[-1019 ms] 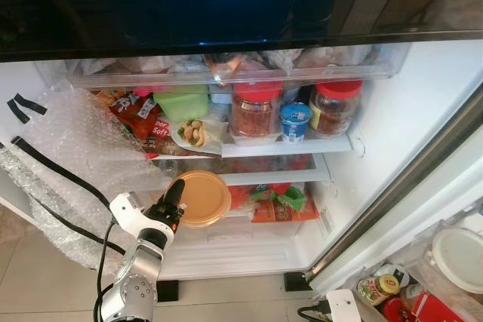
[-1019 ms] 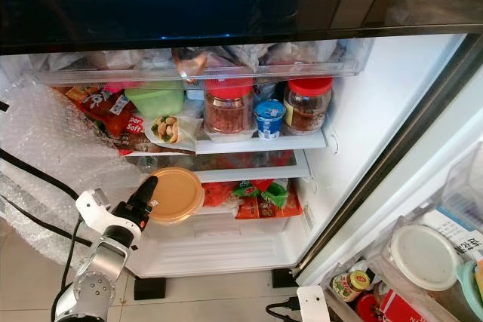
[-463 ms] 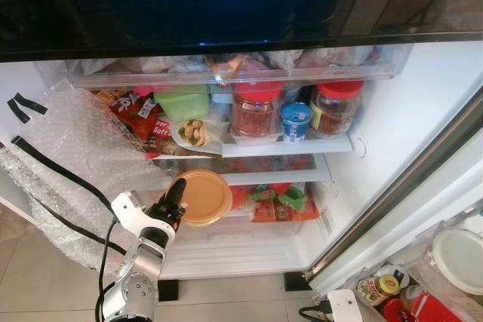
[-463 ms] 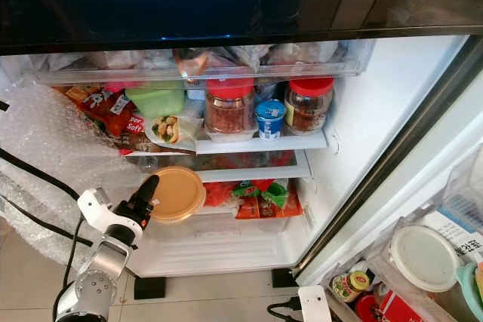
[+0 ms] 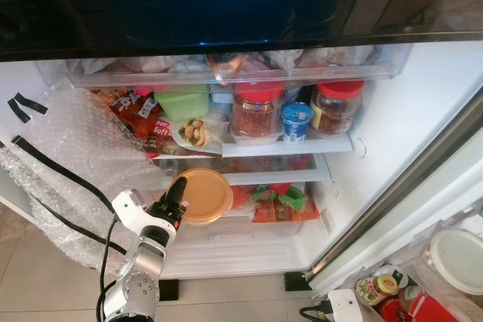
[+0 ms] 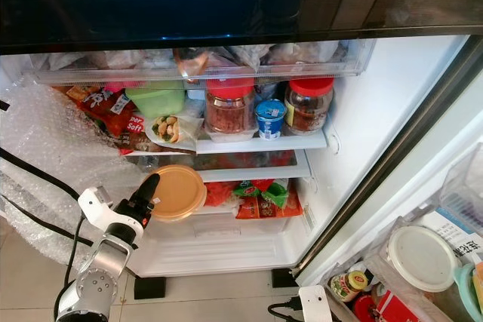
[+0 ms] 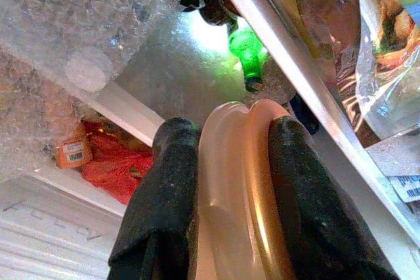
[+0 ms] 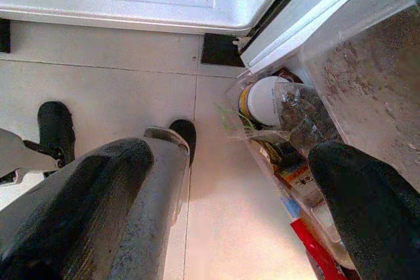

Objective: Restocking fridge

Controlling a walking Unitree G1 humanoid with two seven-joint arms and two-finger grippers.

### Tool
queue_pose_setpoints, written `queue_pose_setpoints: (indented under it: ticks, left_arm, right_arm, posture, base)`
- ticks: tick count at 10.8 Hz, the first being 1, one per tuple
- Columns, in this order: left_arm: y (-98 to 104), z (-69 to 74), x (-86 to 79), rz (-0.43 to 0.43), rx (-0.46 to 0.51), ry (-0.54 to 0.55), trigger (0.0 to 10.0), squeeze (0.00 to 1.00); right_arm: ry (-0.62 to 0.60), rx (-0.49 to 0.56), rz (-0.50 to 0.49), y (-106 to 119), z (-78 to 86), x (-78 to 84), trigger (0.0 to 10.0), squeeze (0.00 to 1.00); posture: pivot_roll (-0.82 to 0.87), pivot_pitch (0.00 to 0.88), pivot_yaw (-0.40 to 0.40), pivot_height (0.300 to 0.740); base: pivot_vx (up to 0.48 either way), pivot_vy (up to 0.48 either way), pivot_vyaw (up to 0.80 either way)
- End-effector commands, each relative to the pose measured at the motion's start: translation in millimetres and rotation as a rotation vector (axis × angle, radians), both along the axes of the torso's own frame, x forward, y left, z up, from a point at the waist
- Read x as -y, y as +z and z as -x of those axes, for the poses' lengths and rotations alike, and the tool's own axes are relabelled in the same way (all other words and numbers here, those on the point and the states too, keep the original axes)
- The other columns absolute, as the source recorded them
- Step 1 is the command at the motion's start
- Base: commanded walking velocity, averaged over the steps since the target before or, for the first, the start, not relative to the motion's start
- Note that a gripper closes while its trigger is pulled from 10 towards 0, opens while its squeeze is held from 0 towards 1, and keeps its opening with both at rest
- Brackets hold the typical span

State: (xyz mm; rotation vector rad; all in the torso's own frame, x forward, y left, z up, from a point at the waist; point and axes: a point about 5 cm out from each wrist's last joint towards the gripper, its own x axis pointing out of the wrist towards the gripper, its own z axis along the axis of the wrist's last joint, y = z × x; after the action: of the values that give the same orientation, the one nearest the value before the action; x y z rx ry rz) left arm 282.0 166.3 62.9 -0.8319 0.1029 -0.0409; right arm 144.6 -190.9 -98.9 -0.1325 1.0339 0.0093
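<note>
A round tan container (image 5: 204, 197) with a lid is held up in front of the fridge's lower shelf (image 5: 264, 178), to the left. My left gripper (image 5: 176, 193) is shut on its left rim. In the left wrist view the rim of the container (image 7: 237, 181) is pinched between both black fingers (image 7: 172, 181). My right gripper (image 8: 230, 152) hangs open over the tiled floor, its fingers wide apart, beside the fridge's base and the door bin.
The upper shelf (image 5: 287, 145) holds two red-lidded jars (image 5: 255, 111), a blue cup (image 5: 295, 121), a green tub (image 5: 183, 102) and snack bags. Bubble wrap (image 5: 68, 156) covers the left side. Red packets (image 5: 279, 203) lie right of the container. A green bottle (image 7: 248, 54) lies behind it. Door bins (image 6: 423, 262) stand lower right.
My left gripper and the tan container have hardly moved. Everything else is as before.
</note>
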Motion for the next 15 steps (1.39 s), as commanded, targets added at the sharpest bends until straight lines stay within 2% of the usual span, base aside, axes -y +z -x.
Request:
queue_pose_setpoints:
  ticks: [1, 5, 7, 13, 15]
  left_arm:
    - [1, -0.8, -0.8, 0.005, 0.009, 0.012, 10.0, 0.0]
    - [1, -1.7, -0.9, 0.004, 0.009, 0.009, 10.0, 0.0]
    - [1, -1.8, 0.2, 0.002, 0.008, 0.007, 10.0, 0.0]
    - [1, -3.4, 1.4, -0.002, 0.01, 0.005, 10.0, 0.0]
    - [1, -3.6, 1.5, -0.003, 0.011, 0.006, 10.0, 0.0]
  right_arm:
    - [-0.012, -0.094, 0.011, -8, 25.3, 5.9, 10.0, 0.0]
    - [-0.019, -0.109, 0.002, -9, 28.1, 5.9, 10.0, 0.0]
    - [-0.021, -0.067, -0.007, -7, 18.3, 1.5, 10.0, 0.0]
    - [-0.015, -0.076, 0.0, -7, 17.6, 2.5, 10.0, 0.0]
    - [-0.021, -0.075, -0.005, -7, 17.6, 2.1, 10.0, 0.0]
  posture:
    - [-0.16, 0.109, 0.0, 0.72]
    - [-0.17, 0.11, 0.003, 0.705]
    - [-0.16, 0.109, 0.001, 0.68]
    - [-0.16, 0.107, 0.001, 0.68]
    - [-0.16, 0.108, 0.001, 0.66]
  base:
    - [0.0, 0.0, 0.0]
    - [0.0, 0.0, 0.0]
    - [0.0, 0.0, 0.0]
    - [0.0, 0.0, 0.0]
    - [0.0, 0.0, 0.0]
